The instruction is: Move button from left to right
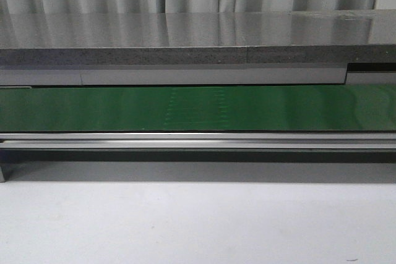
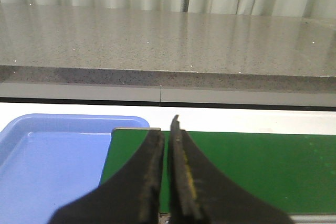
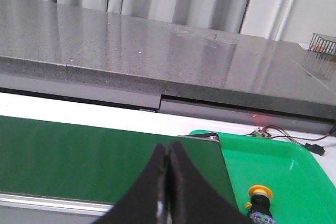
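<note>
The button, upright in the green tray beyond the belt's end, looks light and rigid, so I'd pinch its black block; both sets of fingers are pressed together, empty.

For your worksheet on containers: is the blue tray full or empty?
Empty as far as shown: the blue tray has a bare floor in the left wrist view, though the left pincer hides part.
</note>
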Robot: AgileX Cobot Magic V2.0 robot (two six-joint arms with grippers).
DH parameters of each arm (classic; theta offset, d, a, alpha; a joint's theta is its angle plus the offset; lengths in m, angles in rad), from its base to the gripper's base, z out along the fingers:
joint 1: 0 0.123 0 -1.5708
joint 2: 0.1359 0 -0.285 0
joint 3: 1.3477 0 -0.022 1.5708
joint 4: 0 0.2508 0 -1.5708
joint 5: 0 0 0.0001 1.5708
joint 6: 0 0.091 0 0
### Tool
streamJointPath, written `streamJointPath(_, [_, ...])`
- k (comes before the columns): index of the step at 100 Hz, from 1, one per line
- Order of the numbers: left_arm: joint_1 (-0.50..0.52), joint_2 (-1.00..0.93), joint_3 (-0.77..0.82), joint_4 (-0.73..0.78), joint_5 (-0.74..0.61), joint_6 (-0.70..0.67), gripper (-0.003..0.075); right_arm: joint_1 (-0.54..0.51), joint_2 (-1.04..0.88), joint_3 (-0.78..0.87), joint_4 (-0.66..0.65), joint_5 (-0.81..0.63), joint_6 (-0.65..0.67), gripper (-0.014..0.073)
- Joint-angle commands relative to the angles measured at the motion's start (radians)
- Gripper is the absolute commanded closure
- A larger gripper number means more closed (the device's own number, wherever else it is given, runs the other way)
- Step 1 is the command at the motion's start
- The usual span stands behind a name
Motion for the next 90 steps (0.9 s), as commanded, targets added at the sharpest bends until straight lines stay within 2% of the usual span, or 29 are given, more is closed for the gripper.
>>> streamJointPath(1, [-0.008,0.003,-0.028,-0.007,-0.086,-0.001,0.0715,0.002,0.01,-0.014,0.006,-0.092,-0.003,0.0661])
streamJointPath(18, [-0.008,0.003,-0.028,-0.007,-0.086,-0.001,0.0715,0.007,-0.006,0.049,-0.008,-0.16,0.049,0.0661])
streamJointPath(31, [-0.008,0.003,-0.028,-0.007,-0.086,-0.001,0.0715,0.03,-0.043,0.127,-0.101,-0.221,0.134,0.0661])
streamJointPath(39, [-0.008,0.003,-0.028,-0.007,-0.086,-0.001,0.0715,0.039,-0.068,0.168,-0.115,-0.235,0.176,0.0661])
streamJointPath(65, [-0.008,0.003,-0.028,-0.007,-0.086,-0.001,0.0715,0.043,-0.162,0.282,-0.115,-0.265,0.176,0.0661])
streamJointPath(90, [-0.008,0.003,-0.028,-0.007,-0.088,-0.001,0.0715,0.043,-0.161,0.336,-0.115,-0.311,0.176,0.0661])
